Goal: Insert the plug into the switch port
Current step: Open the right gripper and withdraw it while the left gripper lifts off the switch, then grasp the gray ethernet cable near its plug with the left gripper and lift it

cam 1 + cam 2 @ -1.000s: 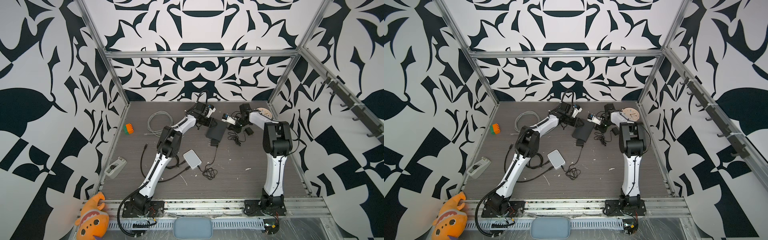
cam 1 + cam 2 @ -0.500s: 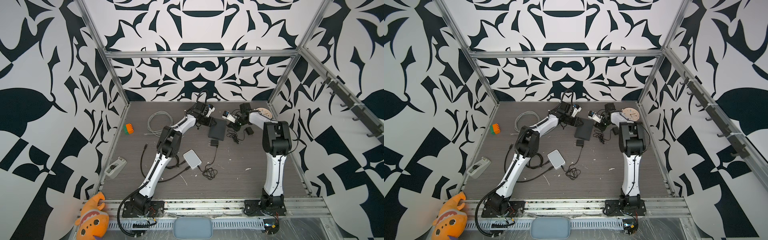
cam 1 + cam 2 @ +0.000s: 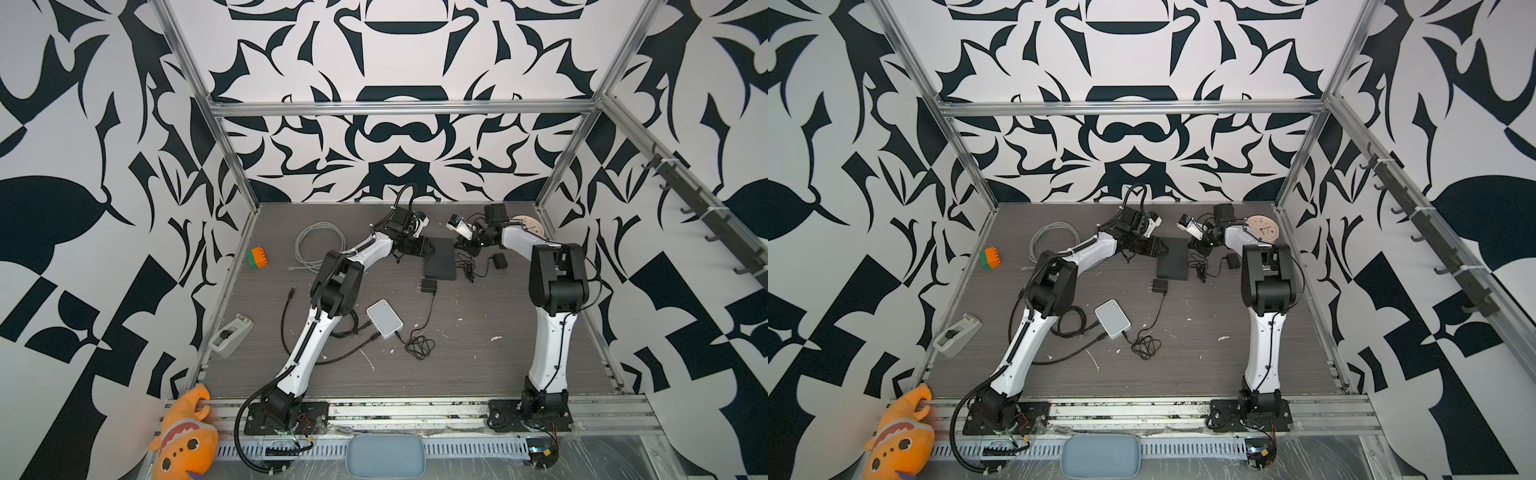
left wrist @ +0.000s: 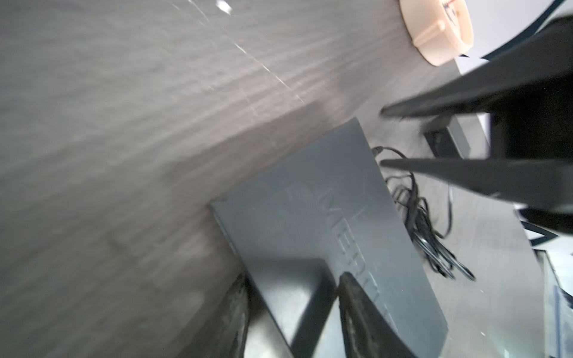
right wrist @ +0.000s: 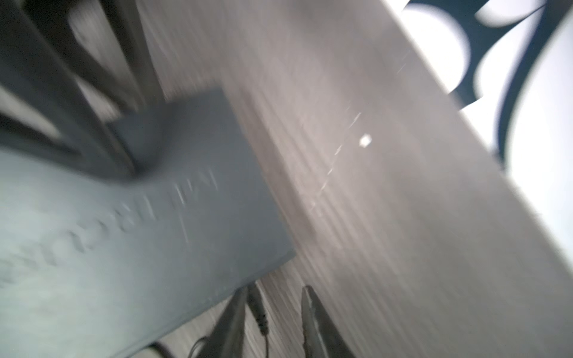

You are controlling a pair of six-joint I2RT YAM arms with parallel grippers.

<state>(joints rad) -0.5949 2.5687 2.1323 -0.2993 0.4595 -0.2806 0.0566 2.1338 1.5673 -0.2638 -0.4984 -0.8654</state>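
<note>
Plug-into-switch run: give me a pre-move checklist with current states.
1. Grip on plug: not ok; right gripper jaws apart, plug lies between them.
2. Seating in switch: ok; plug's tip is in the port, at its edge.
3. Sight of port: cannot tell; no view shows it.
4. Bracing by left gripper: cannot tell; jaws straddle a switch corner, contact unclear.
5. Slack in cable: ok; lies loose beside switch.

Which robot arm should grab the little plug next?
The right arm. Its jaws stand open with the plug lying between them, its tip in the switch. The left arm has its jaws astride the switch's edge, away from the plug.
</note>
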